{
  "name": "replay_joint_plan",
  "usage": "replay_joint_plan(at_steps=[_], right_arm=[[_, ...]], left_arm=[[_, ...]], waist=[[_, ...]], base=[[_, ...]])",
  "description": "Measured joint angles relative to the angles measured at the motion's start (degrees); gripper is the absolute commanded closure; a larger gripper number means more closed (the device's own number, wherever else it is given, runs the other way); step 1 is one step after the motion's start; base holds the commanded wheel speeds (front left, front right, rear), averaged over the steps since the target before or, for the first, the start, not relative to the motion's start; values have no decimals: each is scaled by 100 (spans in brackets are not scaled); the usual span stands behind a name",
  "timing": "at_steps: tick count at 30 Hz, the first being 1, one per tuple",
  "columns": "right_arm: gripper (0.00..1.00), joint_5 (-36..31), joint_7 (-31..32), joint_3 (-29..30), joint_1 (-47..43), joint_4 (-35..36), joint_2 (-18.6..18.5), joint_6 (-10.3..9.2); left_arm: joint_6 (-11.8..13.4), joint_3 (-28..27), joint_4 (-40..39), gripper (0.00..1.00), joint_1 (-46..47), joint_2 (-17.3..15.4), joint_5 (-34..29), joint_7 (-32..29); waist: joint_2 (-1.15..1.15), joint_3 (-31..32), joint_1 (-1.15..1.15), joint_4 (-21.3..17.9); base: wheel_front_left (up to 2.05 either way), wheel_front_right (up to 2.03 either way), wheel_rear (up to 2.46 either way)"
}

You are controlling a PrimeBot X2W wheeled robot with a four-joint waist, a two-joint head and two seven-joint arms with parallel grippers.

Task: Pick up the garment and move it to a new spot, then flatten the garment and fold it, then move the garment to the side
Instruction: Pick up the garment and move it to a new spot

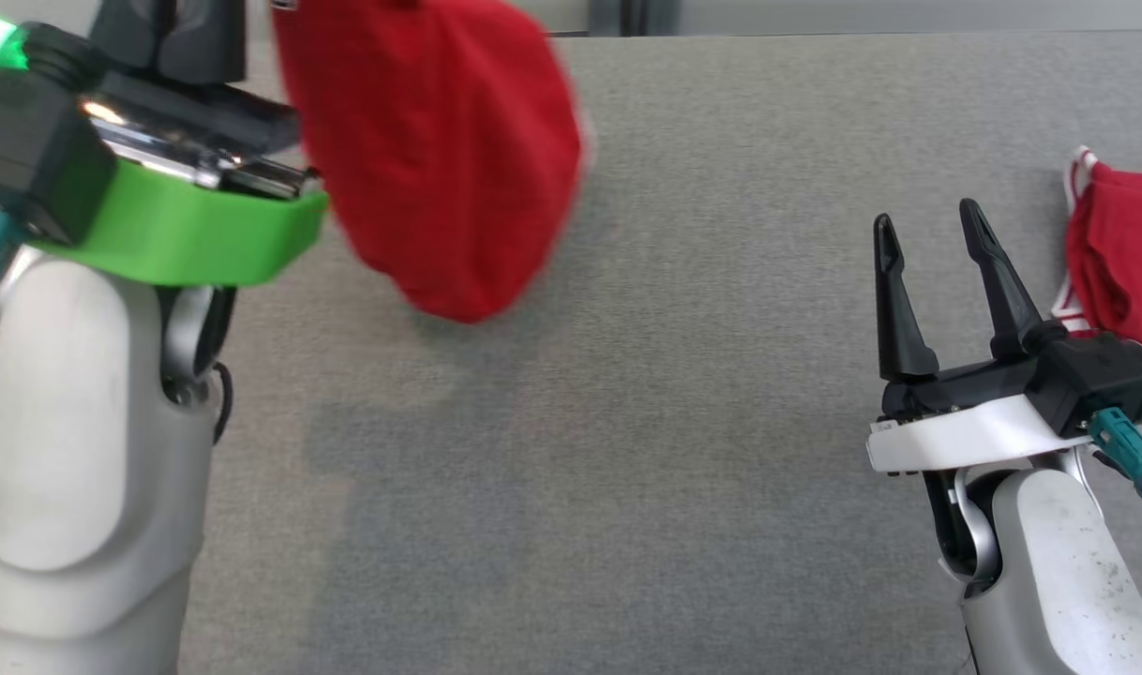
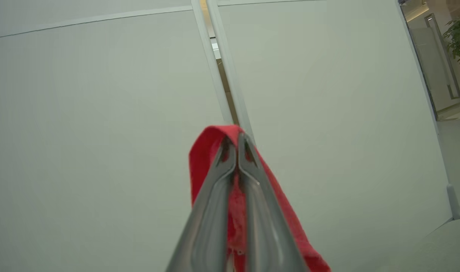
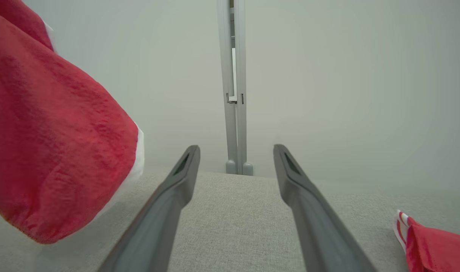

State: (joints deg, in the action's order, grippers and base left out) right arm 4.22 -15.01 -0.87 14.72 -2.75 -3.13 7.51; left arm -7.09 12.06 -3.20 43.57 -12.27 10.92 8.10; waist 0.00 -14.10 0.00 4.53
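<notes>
The red garment (image 1: 430, 141) hangs in the air above the far left of the grey table (image 1: 674, 422), blurred, its lower end clear of the surface. In the left wrist view my left gripper (image 2: 235, 141) is shut on a fold of the garment (image 2: 203, 158), and the cloth drapes over both fingers. The garment (image 3: 52, 143) also hangs at the left of the right wrist view, with a white edge showing. My right gripper (image 1: 927, 217) stands open and empty low at the right, well away from it, fingers (image 3: 177, 189) spread over the table.
A second red cloth with white stripes (image 1: 1119, 253) lies folded at the table's right edge, just beside my right wrist, and shows at the right wrist view's lower right (image 3: 434, 245). Pale wall panels (image 2: 101, 113) stand behind the table's far edge.
</notes>
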Motion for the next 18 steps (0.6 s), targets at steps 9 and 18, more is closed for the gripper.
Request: replay_joint_plan(at_steps=[9, 18], right_arm=[[0, 288, -4, -15, 62, 168, 20, 0], [0, 733, -4, -321, 286, 230, 20, 0]], left_arm=[[-20, 519, -698, 100, -95, -178, -12, -760], [-30, 1184, 771, 100, 413, -670, -274, -927]], waist=[[0, -44, 0, -643], [0, -286, 0, -1452]], base=[[0, 0, 0], [0, 0, 0]])
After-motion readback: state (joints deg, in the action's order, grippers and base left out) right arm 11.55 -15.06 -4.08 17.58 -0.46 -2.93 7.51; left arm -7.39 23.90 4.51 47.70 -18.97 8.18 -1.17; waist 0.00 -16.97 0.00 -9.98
